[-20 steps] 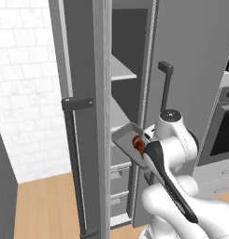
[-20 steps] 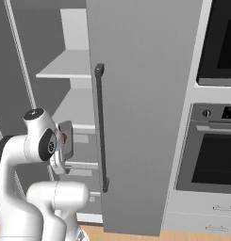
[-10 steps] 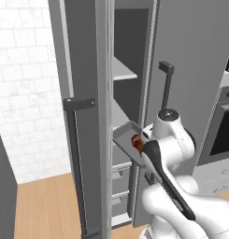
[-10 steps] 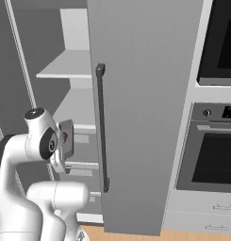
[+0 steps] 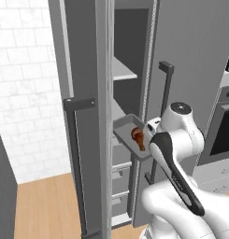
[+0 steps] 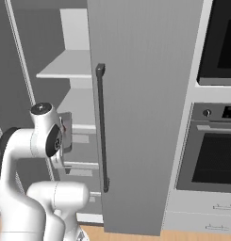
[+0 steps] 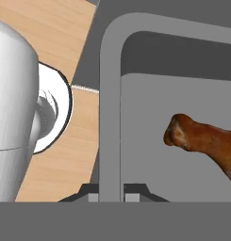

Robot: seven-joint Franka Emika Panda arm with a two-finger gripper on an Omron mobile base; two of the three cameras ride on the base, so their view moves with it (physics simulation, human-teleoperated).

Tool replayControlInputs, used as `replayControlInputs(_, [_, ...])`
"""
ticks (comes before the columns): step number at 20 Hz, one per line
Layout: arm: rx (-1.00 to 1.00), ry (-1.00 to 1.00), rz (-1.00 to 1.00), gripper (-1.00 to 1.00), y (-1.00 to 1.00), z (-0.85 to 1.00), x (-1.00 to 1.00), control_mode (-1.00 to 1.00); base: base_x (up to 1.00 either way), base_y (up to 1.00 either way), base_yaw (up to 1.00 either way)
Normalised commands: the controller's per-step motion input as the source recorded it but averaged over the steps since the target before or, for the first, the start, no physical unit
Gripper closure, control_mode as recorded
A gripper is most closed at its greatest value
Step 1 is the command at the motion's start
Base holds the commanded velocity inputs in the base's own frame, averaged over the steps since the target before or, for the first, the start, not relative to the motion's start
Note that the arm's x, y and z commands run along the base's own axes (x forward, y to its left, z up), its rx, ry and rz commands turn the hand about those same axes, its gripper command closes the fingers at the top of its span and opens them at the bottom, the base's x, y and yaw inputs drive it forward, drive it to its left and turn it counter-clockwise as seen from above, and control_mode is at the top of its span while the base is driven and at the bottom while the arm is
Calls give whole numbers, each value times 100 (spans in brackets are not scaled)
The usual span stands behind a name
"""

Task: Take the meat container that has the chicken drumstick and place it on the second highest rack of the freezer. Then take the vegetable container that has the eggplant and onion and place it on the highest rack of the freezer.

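Holding the tray [image 5: 126,132] by its near edge, I carry it level in front of the open freezer [image 5: 130,56], at about the height of the lower shelf [image 5: 117,111]. From the left base view the drumstick [image 5: 138,138] lies in the tray's near half, close to my wrist; my gripper itself is hidden behind my own arm there. The upper shelf [image 5: 123,70] sits well above the tray.

From the right base view my wrist covers most of the tray [image 6: 65,132], which shows just beside it, left of the freezer door's bar handle [image 6: 102,127]. The upper shelf [image 6: 65,66] and the lower shelf [image 6: 77,106] both show inside.

In the hand view my fingertips [image 7: 90,196] are pinched narrowly on the tray's rim [image 7: 111,117], one on each side of the wall. The drumstick [image 7: 206,143] lies inside, off to the right of my fingers and not touching them.
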Motion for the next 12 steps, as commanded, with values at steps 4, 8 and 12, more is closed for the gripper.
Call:
replayControlInputs(4, [2, -1, 0, 100, 12, 25, 9, -100, 0, 0, 0])
replayControlInputs(8, [0, 0, -1, 100, 12, 5, 42, -100, 0, 0, 0])
replayControlInputs(12, [4, 0, 0, 100, 6, 0, 62, -100, 0, 0, 0])
